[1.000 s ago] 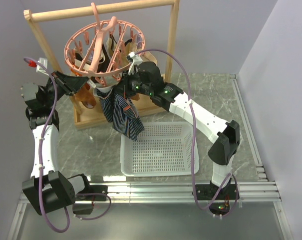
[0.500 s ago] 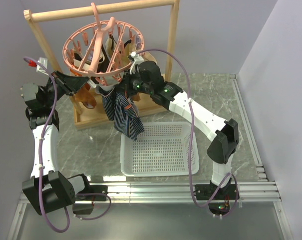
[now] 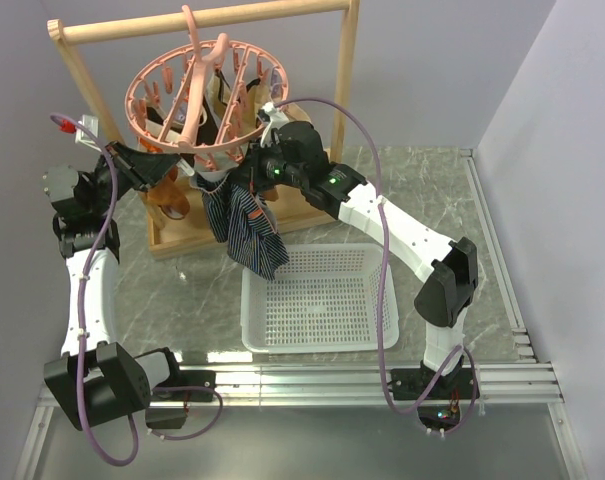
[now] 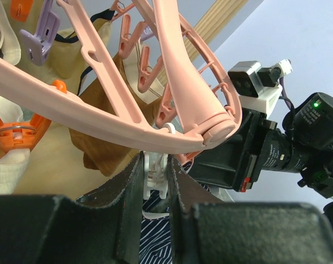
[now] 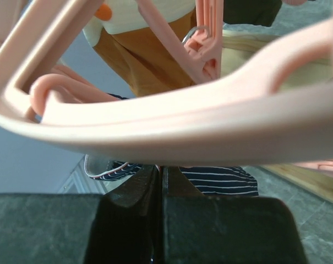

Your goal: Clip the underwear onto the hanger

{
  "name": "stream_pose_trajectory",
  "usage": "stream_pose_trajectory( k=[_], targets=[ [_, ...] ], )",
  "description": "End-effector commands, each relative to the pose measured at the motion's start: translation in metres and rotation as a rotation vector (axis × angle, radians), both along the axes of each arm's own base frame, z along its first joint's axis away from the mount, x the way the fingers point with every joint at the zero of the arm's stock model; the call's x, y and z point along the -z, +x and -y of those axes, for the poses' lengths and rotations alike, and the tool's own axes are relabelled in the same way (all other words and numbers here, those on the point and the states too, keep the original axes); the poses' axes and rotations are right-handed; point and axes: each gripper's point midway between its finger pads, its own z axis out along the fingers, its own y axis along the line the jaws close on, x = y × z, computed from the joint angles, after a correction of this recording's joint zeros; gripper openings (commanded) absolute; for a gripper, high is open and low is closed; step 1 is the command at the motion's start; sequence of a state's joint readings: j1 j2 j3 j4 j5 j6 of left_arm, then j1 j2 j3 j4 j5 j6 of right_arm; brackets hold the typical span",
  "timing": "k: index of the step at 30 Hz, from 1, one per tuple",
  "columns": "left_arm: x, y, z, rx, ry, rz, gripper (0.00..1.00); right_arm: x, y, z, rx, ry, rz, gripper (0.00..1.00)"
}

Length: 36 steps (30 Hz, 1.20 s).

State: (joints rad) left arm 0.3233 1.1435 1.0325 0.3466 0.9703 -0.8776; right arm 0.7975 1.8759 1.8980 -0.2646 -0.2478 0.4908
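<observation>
**Now: underwear raised to hanger rim, both arms at the ring**

Hanger (image 3: 197, 90) hangs by its hook from the top bar of the wooden rack (image 3: 202, 18), at the back of the table (image 3: 182, 300). Brown garment (image 4: 100, 137) hangs from the ring behind the near rim.

Left end effector (image 4: 155, 160): reaches in from the left, just under the near rim of the ring. Its two fingers are clenched on a small pale clip (image 4: 155, 179), one finger pressed flat against each side. Striped cloth shows directly below the clip, between the fingers.

Right end effector (image 5: 159, 170): comes in from the right, also just below the rim. Fingers are pressed fully together, pinching the upper edge of the underwear (image 3: 244, 225) (the pinch point itself is hidden behind the fingertips; cloth shows on both sides of them).

Underwear: off the table, hanging from the right end effector just below the near rim. Its lower end drapes toward the back left corner of the white basket (image 3: 250, 310). Whether the pale clip has caught any cloth, I cannot tell.
</observation>
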Motion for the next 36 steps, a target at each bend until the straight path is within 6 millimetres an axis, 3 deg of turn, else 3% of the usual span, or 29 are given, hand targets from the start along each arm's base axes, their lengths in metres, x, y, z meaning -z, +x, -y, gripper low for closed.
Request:
stream_pose_trajectory(
  k=[1,23,36],
  targets=[
    [-0.002,-0.001,0.003,0.006,0.047,0.041,0.00,-0.046,0.002,0.000,0.003,0.106,0.056,0.00],
    [0.005,0.001,0.001,-0.015,0.085,0.048,0.00,-0.071,-0.010,-0.002,-0.058,0.208,0.021,0.00],
    [0.005,0.003,0.000,-0.028,0.099,0.053,0.00,-0.069,-0.018,0.005,-0.079,0.192,0.025,0.00]
  ],
)
